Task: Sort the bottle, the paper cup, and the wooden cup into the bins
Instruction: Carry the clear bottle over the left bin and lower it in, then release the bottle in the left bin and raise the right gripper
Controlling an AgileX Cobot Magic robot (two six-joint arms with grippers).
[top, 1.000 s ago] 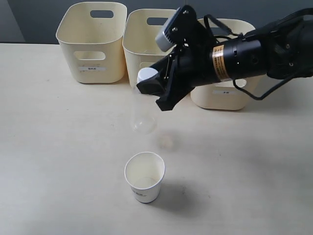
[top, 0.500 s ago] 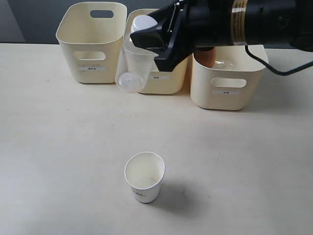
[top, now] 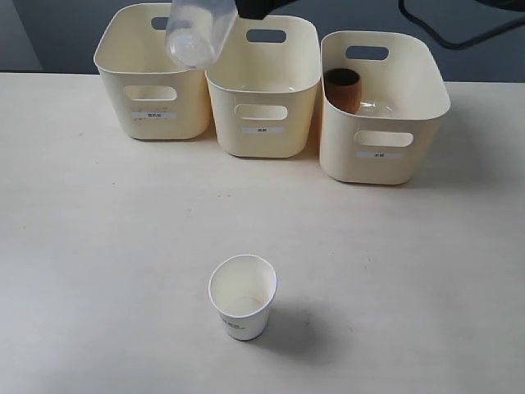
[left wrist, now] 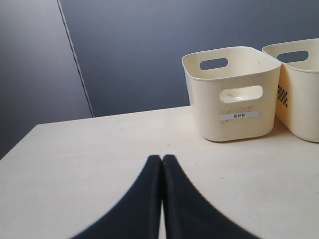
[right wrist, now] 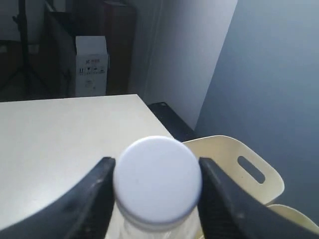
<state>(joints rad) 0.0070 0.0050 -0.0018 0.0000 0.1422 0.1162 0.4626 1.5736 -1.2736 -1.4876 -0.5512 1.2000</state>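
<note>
A pale, matte table [top: 98,246] carries everything. The middle bin [top: 262,123] is smooth cream plastic with rounded corners, a cut-out handle and a small white label on its front. The left bin [top: 153,90] and the right bin [top: 385,139] are the same make and stand just beside it, one on each side.

The bottle [top: 197,33] is clear, unlabelled plastic. It hangs tilted in the air, lifted off the table, and in the exterior view it sits above the gap between the middle bin and the left bin. The paper cup [top: 242,297] is white with a rolled rim and dark print near its base. It stands upright on the table, well in front of the middle bin. The wooden cup [top: 344,89] is dark reddish-brown and rounded, and it lies inside the right bin, against the wall nearest the middle bin.

The right claw [right wrist: 155,172] is part-way open, its two black fingers pressing either side of the bottle's neck, just under the round white cap [right wrist: 158,191]. The left claw [left wrist: 161,160] has its fingers pressed together, holding nothing, well above the table to the left of the middle bin.
</note>
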